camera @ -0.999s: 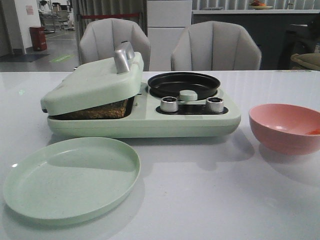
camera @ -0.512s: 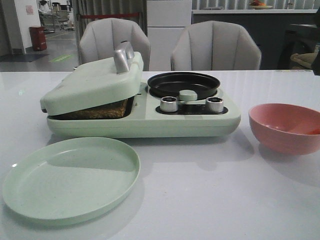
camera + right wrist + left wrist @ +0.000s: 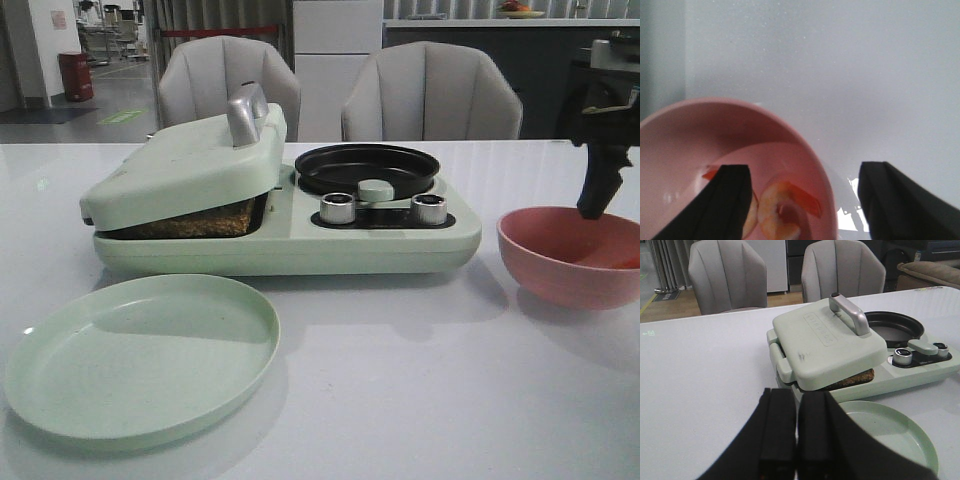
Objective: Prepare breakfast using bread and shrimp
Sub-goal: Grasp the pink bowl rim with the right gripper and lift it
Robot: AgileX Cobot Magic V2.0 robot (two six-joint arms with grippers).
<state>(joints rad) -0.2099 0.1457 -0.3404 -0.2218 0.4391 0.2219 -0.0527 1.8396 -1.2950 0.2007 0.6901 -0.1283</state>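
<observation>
The bread (image 3: pixel 195 222) lies browned inside the pale green breakfast maker, under its half-lowered lid (image 3: pixel 190 165); it also shows in the left wrist view (image 3: pixel 855 380). The shrimp (image 3: pixel 782 210) lie in the pink bowl (image 3: pixel 715 120), which stands at the right in the front view (image 3: pixel 570 255). My right gripper (image 3: pixel 805 200) is open and empty just above the bowl's rim, one finger over the inside and one over the table outside. It hangs over the bowl's far right side in the front view (image 3: pixel 598 205). My left gripper (image 3: pixel 796 435) is nearly shut, back from the maker.
The maker has a black round pan (image 3: pixel 367 168) and two silver knobs (image 3: pixel 338 208) on its right half. An empty green plate (image 3: pixel 140 355) lies in front of it at the left. Two grey chairs stand behind the table.
My right gripper has come into the front view from the right and now hangs over the pink bowl. Nothing else has moved.
</observation>
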